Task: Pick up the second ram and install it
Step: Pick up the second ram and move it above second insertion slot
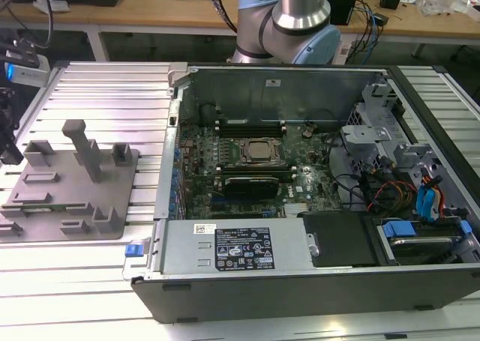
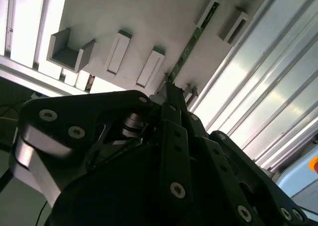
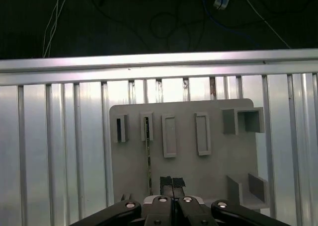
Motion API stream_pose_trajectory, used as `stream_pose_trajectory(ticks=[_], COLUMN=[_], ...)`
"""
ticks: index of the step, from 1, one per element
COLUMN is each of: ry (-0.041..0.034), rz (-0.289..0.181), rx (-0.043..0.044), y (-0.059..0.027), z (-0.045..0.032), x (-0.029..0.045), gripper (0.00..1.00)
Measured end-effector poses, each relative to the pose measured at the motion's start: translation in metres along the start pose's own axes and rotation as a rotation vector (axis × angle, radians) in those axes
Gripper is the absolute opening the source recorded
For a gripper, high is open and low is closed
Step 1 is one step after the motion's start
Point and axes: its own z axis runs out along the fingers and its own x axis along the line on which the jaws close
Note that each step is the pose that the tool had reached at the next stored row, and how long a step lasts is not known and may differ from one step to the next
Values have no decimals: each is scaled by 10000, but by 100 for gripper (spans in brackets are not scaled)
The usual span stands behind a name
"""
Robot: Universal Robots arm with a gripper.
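The second ram (image 3: 148, 159) is a thin dark green strip standing on edge on the grey moulded tray (image 3: 213, 166), with one end in a slot holder. In the second wrist view the ram (image 2: 193, 39) runs from a holder toward my fingers. My gripper (image 3: 172, 182) hangs above the tray's near edge, just beside the ram's free end and not around it. Its two dark pads (image 3: 165, 182) sit close together with nothing between them. In the exterior view the gripper's dark body (image 1: 7, 135) hangs over the tray (image 1: 71, 206) at the exterior view's left edge.
An open computer case (image 1: 300, 270) lies at the exterior view's right of the tray, with the motherboard and its silver processor (image 1: 257, 151) exposed. The tray carries upright posts (image 1: 81, 142) and several empty holders (image 3: 203, 133). A ribbed aluminium table (image 3: 59, 151) lies underneath.
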Motion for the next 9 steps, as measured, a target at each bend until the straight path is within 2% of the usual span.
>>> stream_pose_trajectory(ticks=[9], ry=[0], rz=[0], rx=[0], y=[-6], z=[127], x=[4], gripper=[8])
